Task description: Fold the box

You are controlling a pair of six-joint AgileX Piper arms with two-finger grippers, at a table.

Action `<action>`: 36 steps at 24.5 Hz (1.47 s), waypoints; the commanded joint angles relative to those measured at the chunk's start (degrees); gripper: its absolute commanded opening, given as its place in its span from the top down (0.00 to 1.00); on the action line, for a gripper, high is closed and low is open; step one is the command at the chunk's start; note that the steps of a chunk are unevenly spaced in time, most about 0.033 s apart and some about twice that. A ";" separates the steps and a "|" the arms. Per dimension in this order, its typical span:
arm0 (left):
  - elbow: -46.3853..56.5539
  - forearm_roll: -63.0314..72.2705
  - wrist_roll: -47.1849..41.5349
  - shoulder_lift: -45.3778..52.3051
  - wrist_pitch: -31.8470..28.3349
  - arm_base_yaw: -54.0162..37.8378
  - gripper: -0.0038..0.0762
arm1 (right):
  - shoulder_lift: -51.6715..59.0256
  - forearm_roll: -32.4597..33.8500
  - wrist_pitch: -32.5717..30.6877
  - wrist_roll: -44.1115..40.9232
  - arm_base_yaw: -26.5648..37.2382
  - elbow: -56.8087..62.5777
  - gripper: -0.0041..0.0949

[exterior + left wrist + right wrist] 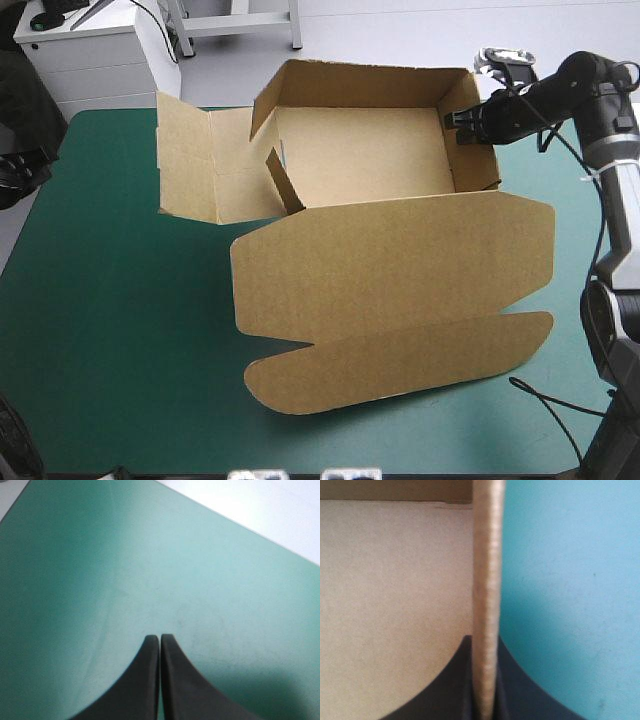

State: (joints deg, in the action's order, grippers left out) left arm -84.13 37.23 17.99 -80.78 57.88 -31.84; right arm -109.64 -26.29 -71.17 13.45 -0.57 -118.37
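**Box, partly set up.** The box [360, 160] is sitting on the far half of the cover [120, 320], somewhat right of the table's middle. Its back wall [360, 85] and right wall [472, 160] are standing upright along the floor. The left panel [210, 165] is spreading out beyond the floor toward the table's left edge; whether it is lying fully flat cannot be told. A small flap [283, 180] is leaning up at the floor's left side. The lid [400, 260] is lying flat, reaching toward the near edge, with its rounded tuck flap [400, 365] forming the nearest strip.

**Right gripper.** The right gripper [462, 122] is clamping the top edge of the right wall near the far right corner. In the right wrist view the right gripper [485, 640] is pinching the right wall [487, 580] edge-on. One black finger is sitting on the box's inner side and the other on the side facing the cover [570, 580].

**Left gripper.** The left gripper [159, 637] is closed on nothing, its fingers meeting in a point. It is hanging over bare cover [150, 555], close to a table edge and well apart from the box.
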 commanded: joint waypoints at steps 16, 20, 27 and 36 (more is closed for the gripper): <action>-0.92 21.06 7.93 -1.28 -5.10 18.26 0.96 | 12.37 -13.46 -0.21 -1.89 3.02 -1.96 0.97; -0.91 22.03 8.45 -1.03 -4.05 21.91 0.96 | 12.44 -13.08 -0.21 -2.80 2.01 -1.85 0.97; -1.30 31.02 13.25 0.75 2.21 22.27 0.96 | 12.20 -5.74 3.34 -4.48 -3.94 -1.77 0.97; -1.43 31.95 13.46 4.34 6.22 22.39 0.96 | 9.55 -5.81 5.20 -4.74 -5.04 -1.59 0.97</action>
State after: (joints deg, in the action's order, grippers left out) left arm -83.65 64.37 31.07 -79.21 64.32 -9.95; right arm -102.46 -28.43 -69.83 9.59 -5.62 -118.44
